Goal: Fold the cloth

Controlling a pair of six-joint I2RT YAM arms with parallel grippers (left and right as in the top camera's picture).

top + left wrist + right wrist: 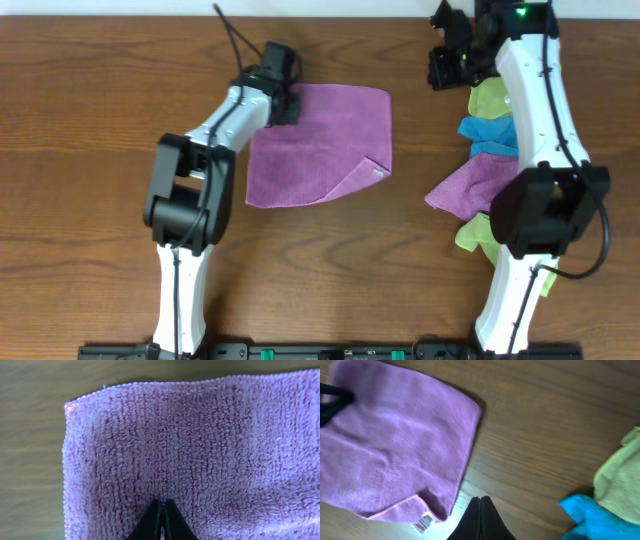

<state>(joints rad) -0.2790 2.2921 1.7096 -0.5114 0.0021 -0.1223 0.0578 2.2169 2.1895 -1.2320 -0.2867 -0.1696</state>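
Note:
The purple-magenta cloth (320, 140) lies spread on the wooden table, its lower right corner turned over and showing the white tag (379, 171). My left gripper (284, 100) is at the cloth's upper left corner. In the left wrist view its fingers (163, 502) are closed together with their tips in the fabric (200, 450), just inside the corner. My right gripper (447, 62) is shut and empty at the back right, off the cloth. The right wrist view shows its fingers (480, 499) above bare wood, with the cloth (395, 445) and tag (424, 522) to their left.
A pile of other cloths lies under the right arm: lime-green (490, 98), blue (490, 135), a bunched purple one (470, 188) and more lime-green (475, 235). The blue (585, 515) and green (620, 480) ones also show in the right wrist view.

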